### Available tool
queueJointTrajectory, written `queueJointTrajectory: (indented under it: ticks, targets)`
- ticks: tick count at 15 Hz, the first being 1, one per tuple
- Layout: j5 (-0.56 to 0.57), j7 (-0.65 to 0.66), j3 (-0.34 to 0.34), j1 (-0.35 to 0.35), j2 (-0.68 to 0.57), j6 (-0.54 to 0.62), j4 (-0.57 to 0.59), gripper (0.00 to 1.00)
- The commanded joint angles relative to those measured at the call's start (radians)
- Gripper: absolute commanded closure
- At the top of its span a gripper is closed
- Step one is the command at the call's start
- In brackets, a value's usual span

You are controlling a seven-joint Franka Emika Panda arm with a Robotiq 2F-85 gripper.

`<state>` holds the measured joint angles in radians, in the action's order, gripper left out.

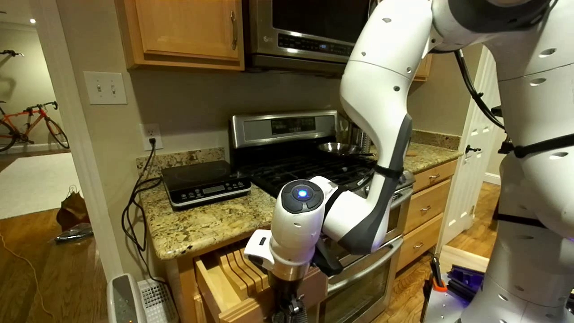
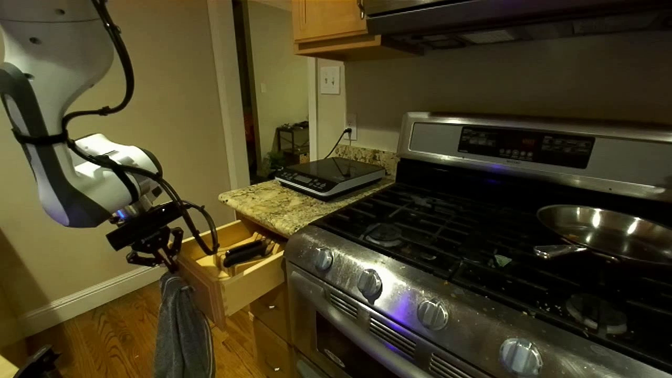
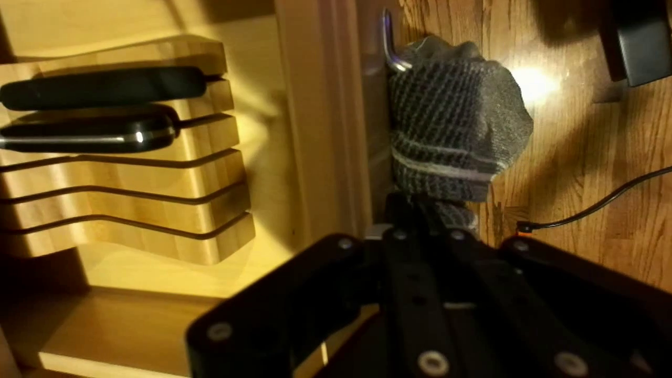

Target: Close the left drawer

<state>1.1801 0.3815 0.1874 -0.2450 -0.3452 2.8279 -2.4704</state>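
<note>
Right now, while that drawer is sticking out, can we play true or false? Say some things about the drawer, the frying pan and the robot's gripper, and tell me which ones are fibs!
1. The drawer by the stove is open. True.
2. The drawer's front is bare. False: a gray towel hangs there.
3. Nothing is inside the drawer. False: a wooden block with two black knife handles is in it.
4. The frying pan sits on the stove. True.
5. The frying pan is upside down. False: it is right side up, its inside showing.
6. The gripper is beside the drawer's front. True.
</note>
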Motion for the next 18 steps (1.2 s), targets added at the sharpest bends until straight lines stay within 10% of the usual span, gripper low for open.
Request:
queueJointTrajectory:
  ticks: [1, 18]
  targets:
    - [0.067, 0.005, -0.039, -0.002, -0.035, -0.008, 0.071, 0.93]
    - [0.099, -0.123, -0.181, 0.013, -0.236, -0.030, 0.448, 0.93]
